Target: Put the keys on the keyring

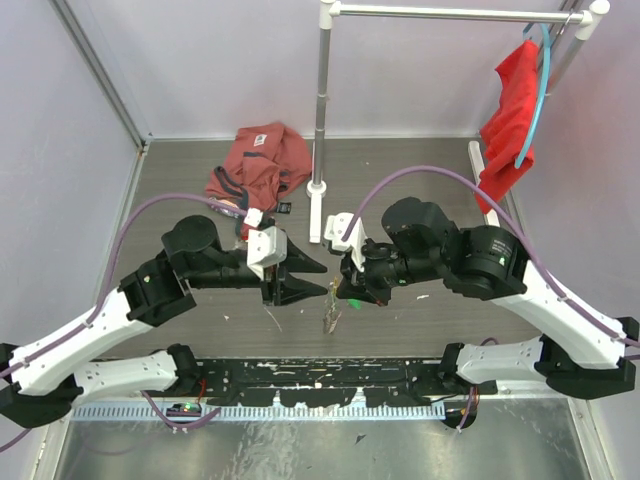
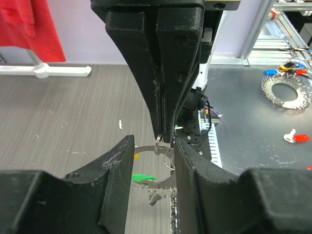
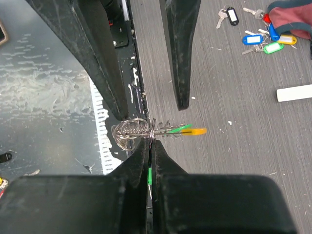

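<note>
Dangling keyring [image 3: 132,130], tags [image 3: 187,130] toward far side.

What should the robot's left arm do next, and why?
Probably keep the left arm at the keyring and close its jaws on it. The left jaws stand open just short of the keyring and grip nothing. The right jaws are shut on the keyring, so it seems ready for the left jaws.
</note>
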